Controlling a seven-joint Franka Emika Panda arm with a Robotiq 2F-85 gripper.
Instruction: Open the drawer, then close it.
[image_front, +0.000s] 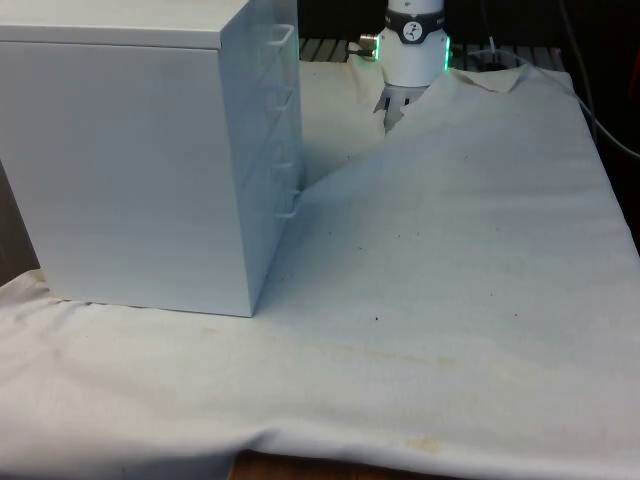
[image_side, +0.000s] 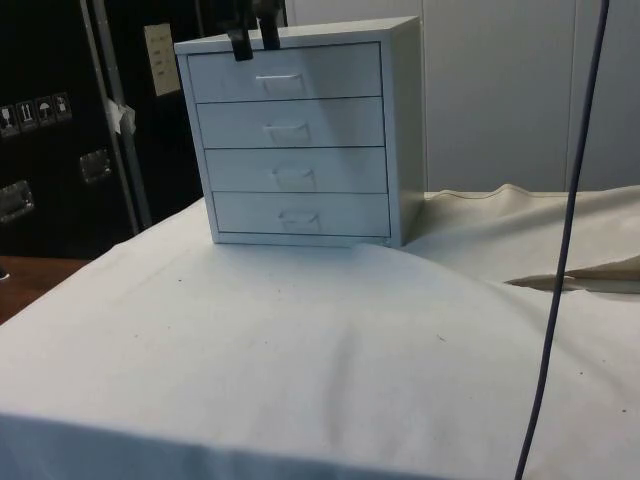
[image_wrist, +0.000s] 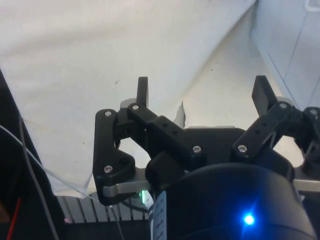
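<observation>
A white chest of drawers (image_front: 130, 160) stands at the front view's left, its front turned to the side camera. All four drawers are shut flush, each with a small white handle; the top drawer (image_side: 285, 72) has its handle (image_side: 278, 80) at mid-width. My gripper (image_side: 255, 42) hangs high over the table, and in the side view it lines up with the chest's upper corner, apart from the handles. In the wrist view the gripper (image_wrist: 202, 95) is open with nothing between its fingers (image_wrist: 142, 92), and the chest's front (image_wrist: 295, 40) lies off to one side.
The white cloth (image_front: 450, 250) rises in a fold near the robot's base (image_front: 412, 45) and rumples at the table's edges. A dark cable (image_side: 570, 250) hangs down through the side view. A wooden table edge (image_side: 25, 280) shows beside the cloth.
</observation>
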